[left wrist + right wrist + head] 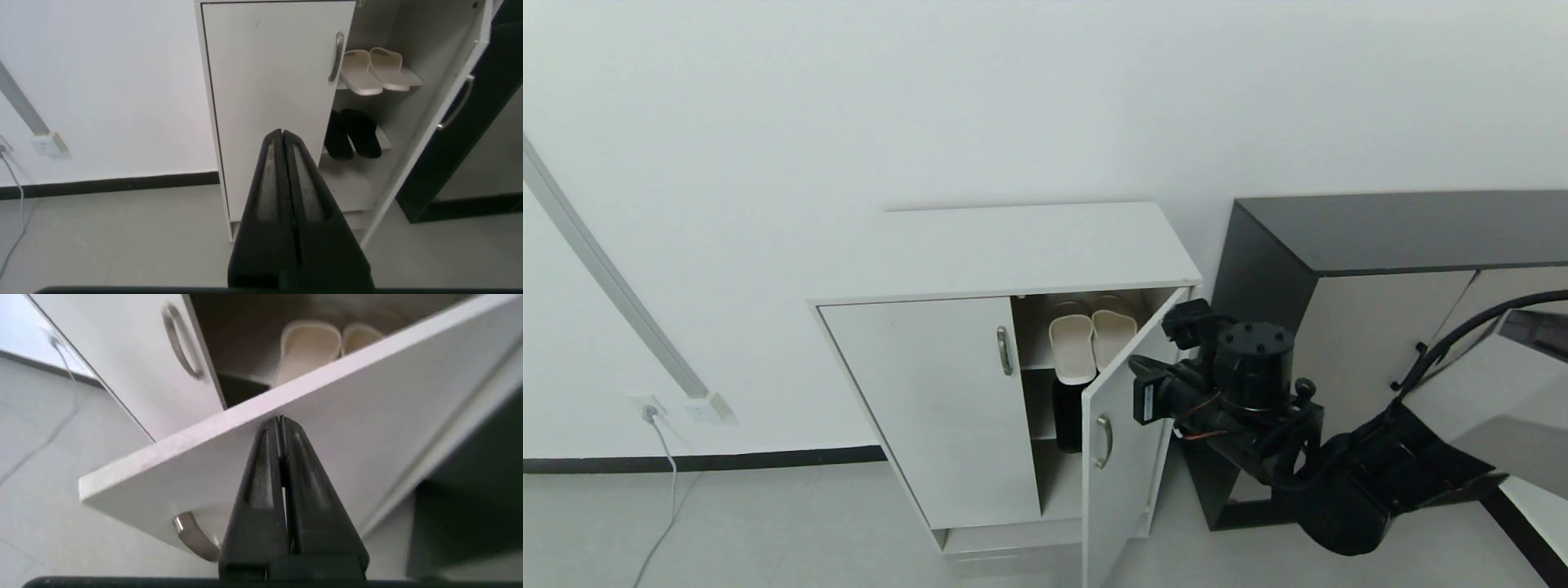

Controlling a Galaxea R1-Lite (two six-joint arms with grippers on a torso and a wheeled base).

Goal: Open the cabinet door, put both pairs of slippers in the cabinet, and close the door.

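1. The cabinet (1013, 253) is a low, boxy unit of smooth matte white board with a flat rectangular top, standing against the wall.
2. The cabinet's left door (931, 408) is a plain flat panel, shut, with a slim curved metal handle (1005, 351) at its inner edge.
3. The cabinet's right door (1123, 457) is swung partway outward. It carries a matching brushed-metal bow handle (1103, 441) on its outer face.
4. Inside the cabinet, on the upper shelf, the cream slippers (1090, 339) lie side by side. They are smooth, moulded and round-toed, with their heels towards the opening.
5. On the cabinet's shelf just below, the black slippers (353, 135) sit as a pair, matte and similarly rounded.
6. The right gripper (280, 429) is at the outer face of the cabinet's open door, near its top edge. Its two tapered black fingers are pressed together with nothing between them. Whether the tips touch the panel cannot be told.
7. The left gripper (282, 139) hangs in front of the cabinet, well apart from it, facing the shut door. Its wedge-shaped black fingers are closed flat on each other and hold nothing.
8. Just beside the cabinet's open-door side stands a dark sideboard (1380, 229) with a black slab top and glossy grey fronts.
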